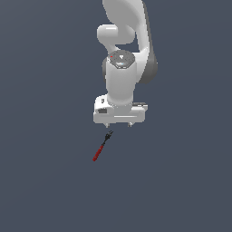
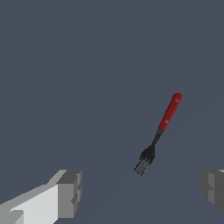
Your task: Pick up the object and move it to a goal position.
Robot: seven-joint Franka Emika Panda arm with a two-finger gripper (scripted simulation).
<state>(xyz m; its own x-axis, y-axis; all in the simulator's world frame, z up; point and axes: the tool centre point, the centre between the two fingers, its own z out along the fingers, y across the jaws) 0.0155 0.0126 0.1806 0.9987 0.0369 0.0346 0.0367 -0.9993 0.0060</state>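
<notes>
A flat, uniformly slate-blue ground surface is filling both views and carrying no visible goal marker. Above it, the white, jointed Panda arm is hanging wrist-down, and its white parallel-jaw gripper with grey finger pads is holding its jaws spread wide apart and empty; in the wrist view the grey pads are sitting at opposite edges of the picture. The small fork with a red cylindrical handle and a dark metal tined head is lying flat on the surface, near the gripper but apart from it, with its tines pointing toward the gripper and its handle pointing away. The wrist view is showing the fork lying off-centre between the pads, nearer one of them. Judged from its build, the fork is likely light, stiff and thin, and so apt to pivot or slip when pinched; the thicker red handle, taken near its middle and across its width, is probably offering the surest hold.
</notes>
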